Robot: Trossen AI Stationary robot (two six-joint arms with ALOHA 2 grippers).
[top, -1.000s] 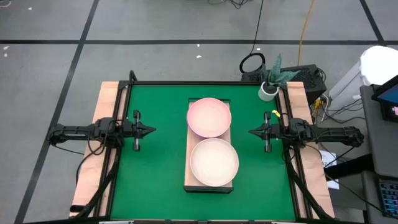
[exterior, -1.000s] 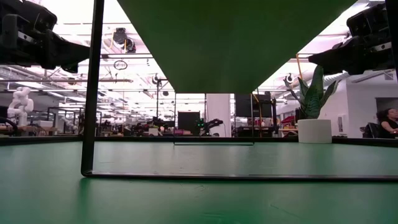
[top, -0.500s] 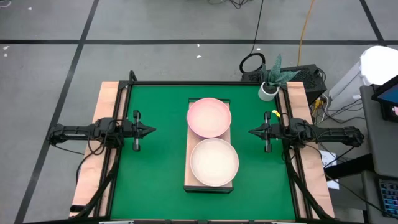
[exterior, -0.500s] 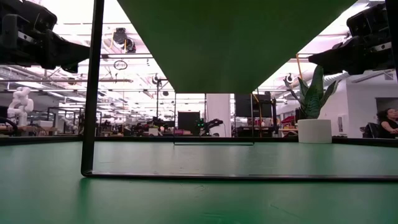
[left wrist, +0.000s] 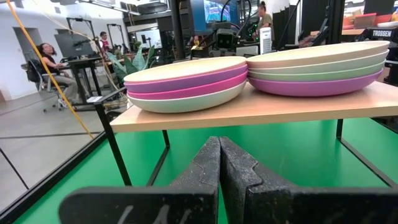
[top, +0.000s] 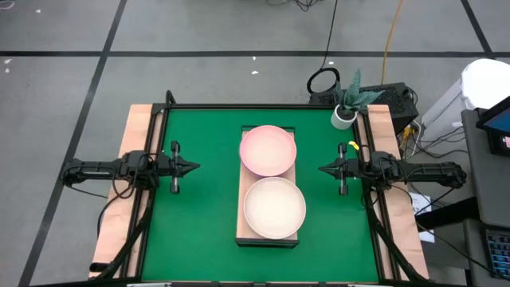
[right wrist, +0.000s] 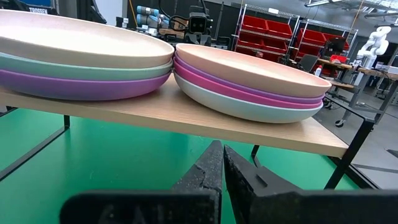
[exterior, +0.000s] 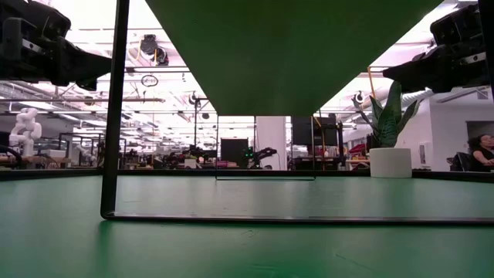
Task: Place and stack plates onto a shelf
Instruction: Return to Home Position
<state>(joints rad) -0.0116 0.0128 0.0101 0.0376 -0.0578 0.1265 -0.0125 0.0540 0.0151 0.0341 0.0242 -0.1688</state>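
Two stacks of plates stand on the light-wood shelf [top: 269,236] at the table's middle. The far stack [top: 268,149] has a pale pink plate on top; the near stack [top: 274,207] has a cream plate on top. In the left wrist view the far stack [left wrist: 186,84] shows pink, purple, magenta and pale layers, and the near stack [left wrist: 317,65] cream, mint and purple. The shelf [right wrist: 186,115] rests on thin black legs. My left gripper [top: 194,167] is shut near the table's left edge. My right gripper [top: 323,168] is shut near the right edge. Both point at the shelf.
A potted plant [top: 348,108] stands at the table's far right corner. Narrow wooden strips [top: 131,191] run along both sides of the green table. Green surface lies bare between each gripper and the shelf. A person [exterior: 480,150] sits in the room beyond.
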